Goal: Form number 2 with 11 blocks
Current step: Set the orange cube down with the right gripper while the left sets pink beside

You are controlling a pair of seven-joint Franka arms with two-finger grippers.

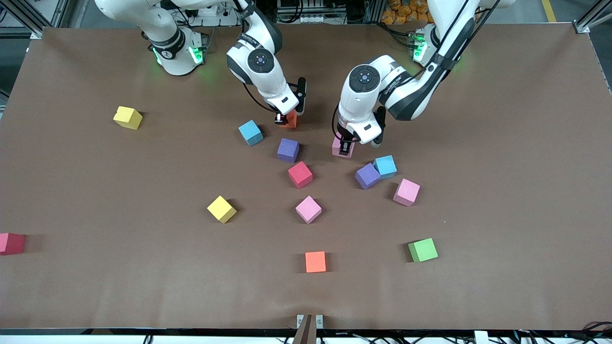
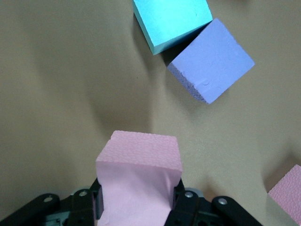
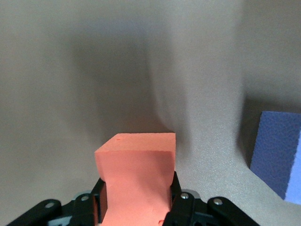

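Orange block (image 1: pixel 315 262) lies loose; both hands grip blocks.

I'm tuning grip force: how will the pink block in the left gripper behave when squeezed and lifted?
Probably soft: the pink block pinches inward where the left gripper clamps it, so it looks like foam. Likely light for its size. Its matte, grainy faces should resist slipping, and its flat sides make rolling unlikely.

Both arms reach down near the table's (image 1: pixel 71 143) robot-side edge. The left gripper (image 1: pixel 344 152) and right gripper (image 1: pixel 283 119) each stand clamped on a block.
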